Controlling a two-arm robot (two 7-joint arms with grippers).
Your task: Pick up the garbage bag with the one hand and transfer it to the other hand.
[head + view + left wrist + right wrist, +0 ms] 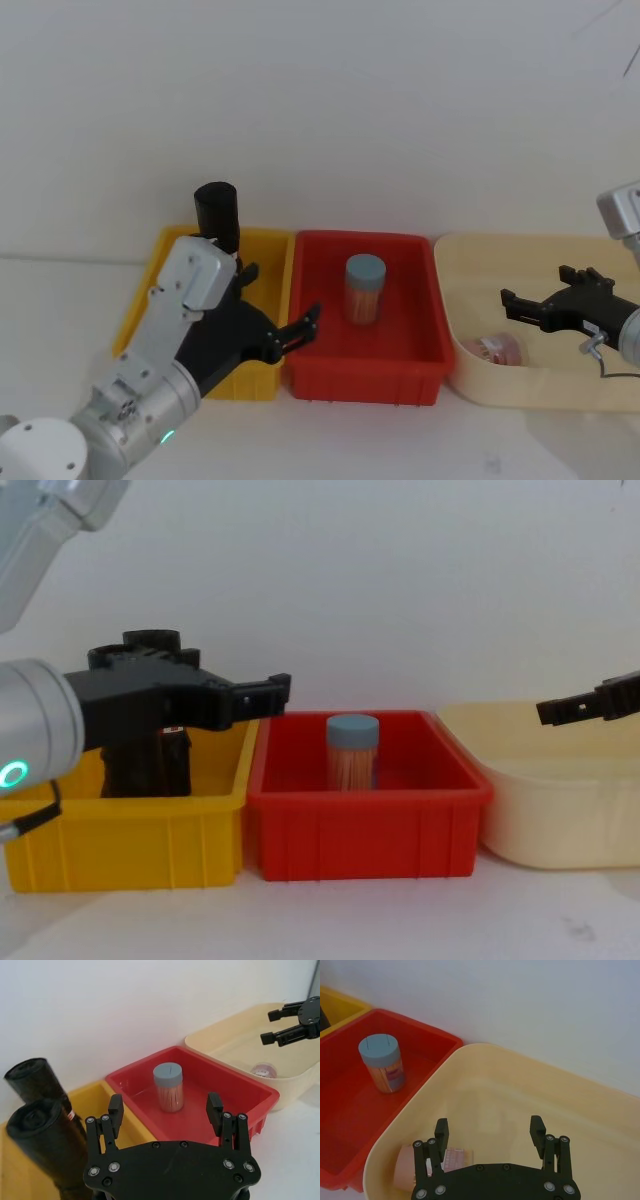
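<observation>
Left to right on the surface (60,300): yellow bin (268,240) with a black roll (216,212) upright at its rear, red bin (360,380) holding a blue-lidded jar (365,288), cream tray (520,385). My left pincer (282,292), jaws apart, hangs over the yellow bin's right side, pointing toward the red bin. My right pincer (535,284), likewise spread, hangs over the cream tray.
</observation>
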